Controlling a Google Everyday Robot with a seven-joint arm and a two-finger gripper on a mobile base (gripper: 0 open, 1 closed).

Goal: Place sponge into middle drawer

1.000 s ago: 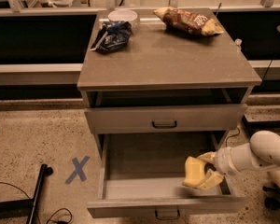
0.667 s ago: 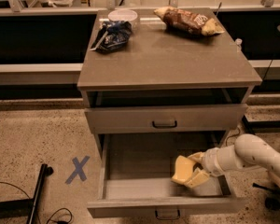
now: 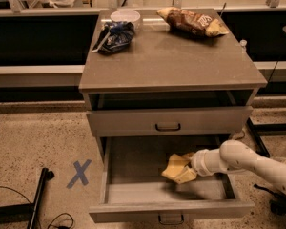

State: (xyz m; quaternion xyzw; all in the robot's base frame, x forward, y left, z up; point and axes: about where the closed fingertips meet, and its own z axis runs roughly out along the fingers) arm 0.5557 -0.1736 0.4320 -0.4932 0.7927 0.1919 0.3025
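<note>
The middle drawer (image 3: 133, 194) is pulled open below the upper drawer front (image 3: 168, 121). My gripper (image 3: 188, 167) reaches in from the right on a white arm (image 3: 238, 159), low inside the drawer's tray. It is opening around the pale yellow sponge (image 3: 177, 168), which sits just over the drawer floor, right of centre. I cannot tell whether the sponge touches the floor.
On the cabinet top (image 3: 171, 56) lie a brown-and-yellow snack bag (image 3: 190, 21), a dark blue bag (image 3: 115, 36) and a white bowl (image 3: 125, 17). A blue tape X (image 3: 79, 173) marks the floor at left, near a black stand leg (image 3: 38, 194).
My gripper has moved left and deeper into the drawer with the sponge still in it. The arm reaches farther across the tray.
</note>
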